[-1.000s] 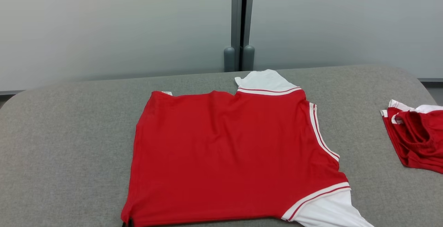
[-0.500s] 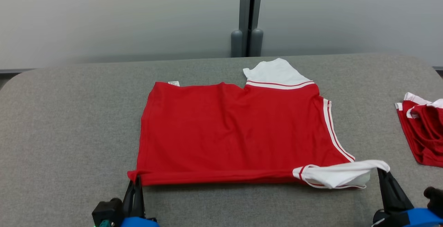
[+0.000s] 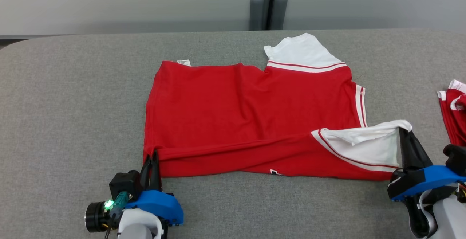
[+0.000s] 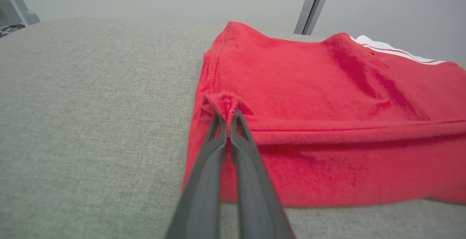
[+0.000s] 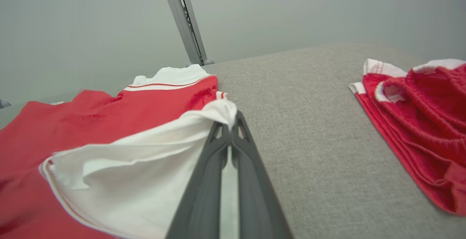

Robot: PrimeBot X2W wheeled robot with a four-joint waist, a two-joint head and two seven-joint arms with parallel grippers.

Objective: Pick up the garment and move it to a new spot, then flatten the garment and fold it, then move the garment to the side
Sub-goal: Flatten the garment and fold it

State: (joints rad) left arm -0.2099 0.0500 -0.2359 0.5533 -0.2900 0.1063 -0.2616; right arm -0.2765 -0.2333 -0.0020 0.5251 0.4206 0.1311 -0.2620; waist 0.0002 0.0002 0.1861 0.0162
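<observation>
Left gripper [image 3: 152,156] is pinched shut on the near-left hem corner of the garment [image 3: 251,104]. Right gripper [image 3: 403,132] is clamped on the tip of the near white sleeve [image 3: 367,145]. A second ago the near edge was already held by both grippers; now it's lifted and rolled back over the red body, so the fold looks under way. The head cam also tilted down, so ignore that shift. The garment lies mid-table [image 3: 72,104], spread away from both grippers. A second red garment [image 3: 453,115] lies well apart on the right.
</observation>
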